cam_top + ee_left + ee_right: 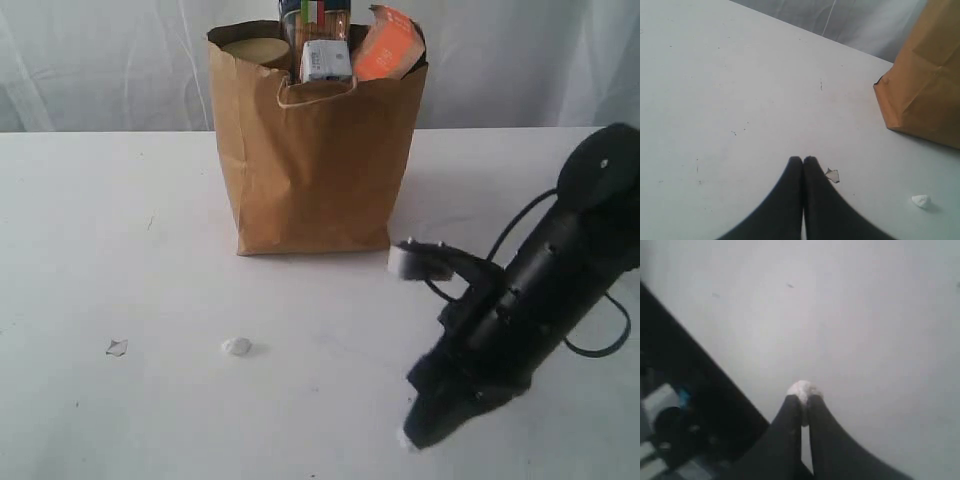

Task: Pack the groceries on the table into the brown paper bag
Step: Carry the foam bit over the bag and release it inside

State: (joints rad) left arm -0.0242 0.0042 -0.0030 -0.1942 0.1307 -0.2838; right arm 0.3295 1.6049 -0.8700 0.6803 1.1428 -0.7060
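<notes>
The brown paper bag [315, 170] stands upright at the back middle of the table [120, 230]. Out of its top stick a gold-lidded jar [256, 50], a dark spaghetti packet [315, 15], a small white-blue carton [326, 60] and an orange-labelled pouch [390, 45]. The other groceries are hidden. My right gripper [408, 437] is low at the table's front right, shut on a small white crumb [803, 389] at its tips [803, 400]. My left gripper [803, 159] is shut with nothing in it, above bare tabletop; the bag's corner [927, 85] lies beyond it.
A white crumb [237, 346] and a clear scrap [117, 347] lie on the front left of the table; both show near the left gripper, the crumb [921, 200] and the scrap [832, 175]. The table's edge and dark floor [680, 365] are close beside the right gripper.
</notes>
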